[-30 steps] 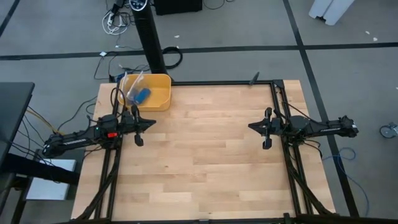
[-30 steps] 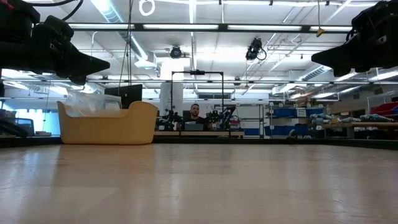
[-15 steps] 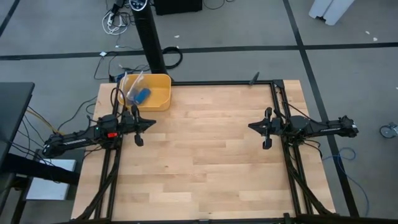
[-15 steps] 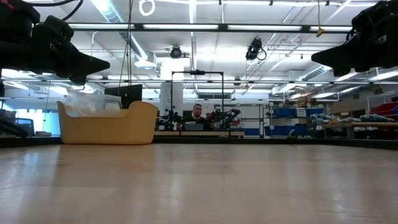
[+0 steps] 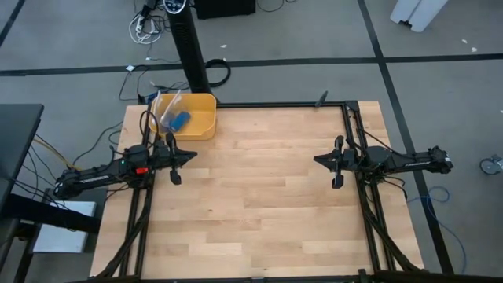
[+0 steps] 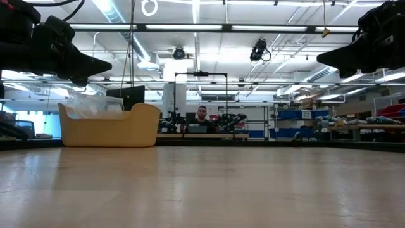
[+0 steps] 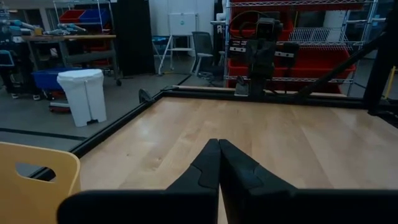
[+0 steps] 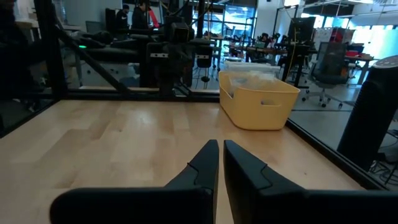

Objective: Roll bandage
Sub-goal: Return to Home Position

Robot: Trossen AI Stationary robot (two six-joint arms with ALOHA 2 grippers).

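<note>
The bright blue bandage (image 5: 180,120) lies as a small roll inside the yellow bin (image 5: 203,130) at the table's far left, next to a clear crinkly plastic packet (image 5: 165,108). My left gripper (image 5: 193,156) is shut and empty above the table's left side, just near of the bin. My right gripper (image 5: 316,159) is shut and empty above the table's right side. In the left wrist view the fingers (image 7: 219,144) meet; in the right wrist view (image 8: 221,144) they stand almost together. In the low view the bandage is hidden behind the bin wall (image 6: 111,130).
The bin shows in the right wrist view (image 8: 258,102) and its corner in the left wrist view (image 7: 31,177). Bare wooden tabletop (image 5: 259,189) lies between the two arms. A black frame (image 5: 350,118) runs round the table's edges. A person (image 6: 201,114) sits in the room beyond.
</note>
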